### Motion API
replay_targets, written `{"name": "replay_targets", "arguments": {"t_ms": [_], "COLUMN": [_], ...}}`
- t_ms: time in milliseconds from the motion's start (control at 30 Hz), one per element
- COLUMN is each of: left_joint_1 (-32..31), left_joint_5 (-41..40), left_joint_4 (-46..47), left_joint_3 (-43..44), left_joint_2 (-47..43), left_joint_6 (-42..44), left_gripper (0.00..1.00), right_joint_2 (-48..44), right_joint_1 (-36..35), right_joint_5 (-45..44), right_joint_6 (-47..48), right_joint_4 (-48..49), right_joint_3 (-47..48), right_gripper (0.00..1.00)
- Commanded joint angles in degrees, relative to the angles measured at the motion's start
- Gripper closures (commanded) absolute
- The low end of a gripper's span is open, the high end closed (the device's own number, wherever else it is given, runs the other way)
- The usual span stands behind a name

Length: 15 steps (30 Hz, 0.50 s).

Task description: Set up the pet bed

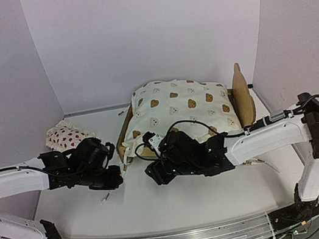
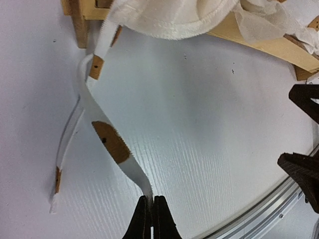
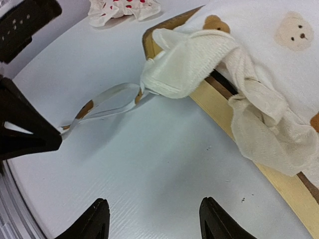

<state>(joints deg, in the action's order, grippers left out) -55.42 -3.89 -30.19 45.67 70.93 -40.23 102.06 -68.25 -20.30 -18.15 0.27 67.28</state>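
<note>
With the pet bed (image 1: 241, 92) toward the counter's back edge, I'm securing its cushion (image 1: 182, 106): left gripper (image 2: 151, 206) clamped on a tie (image 2: 112, 142), right gripper (image 3: 154, 219) open and empty, which I reckon must next catch the other strand.

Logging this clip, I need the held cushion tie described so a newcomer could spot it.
Start at the pet bed with the bear-print cushion on it. From the cushion's near-left corner two ribbon ties trail onto the table. The held tie runs to the shut left gripper; its twin lies loose.
</note>
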Motion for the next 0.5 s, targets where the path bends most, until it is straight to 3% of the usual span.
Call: {"name": "replay_targets", "arguments": {"t_ms": [0, 167, 233, 367, 467], "left_joint_1": [-0.7, -1.7, -2.7, -4.8, -4.9], "left_joint_5": [8.2, 15.2, 16.8, 16.3, 10.2], "left_joint_4": [6.6, 12.1, 13.0, 11.5, 6.3], "left_joint_3": [0.7, 2.0, 3.1, 5.3, 6.2], "left_joint_2": [5.2, 12.8, 14.8, 14.4, 10.8], "left_joint_6": [1.5, 2.2, 3.0, 4.9, 4.4], "left_gripper": [0.99, 0.96, 0.88, 0.44, 0.28], "right_joint_2": [-4.6, -6.1, -6.6, -7.2, -6.6], "right_joint_1": [0.9, 1.9, 2.3, 3.1, 3.6], "right_joint_5": [-2.8, -3.0, -3.0, -3.1, -2.3], "right_joint_6": [-1.0, -1.7, -1.7, -1.8, -2.4], "right_joint_4": [-0.2, -0.3, -0.3, -0.3, -0.3], "right_joint_3": [-1.2, -2.5, -2.7, -2.6, -1.8], "right_gripper": [0.38, 0.40, 0.40, 0.40, 0.41]}}
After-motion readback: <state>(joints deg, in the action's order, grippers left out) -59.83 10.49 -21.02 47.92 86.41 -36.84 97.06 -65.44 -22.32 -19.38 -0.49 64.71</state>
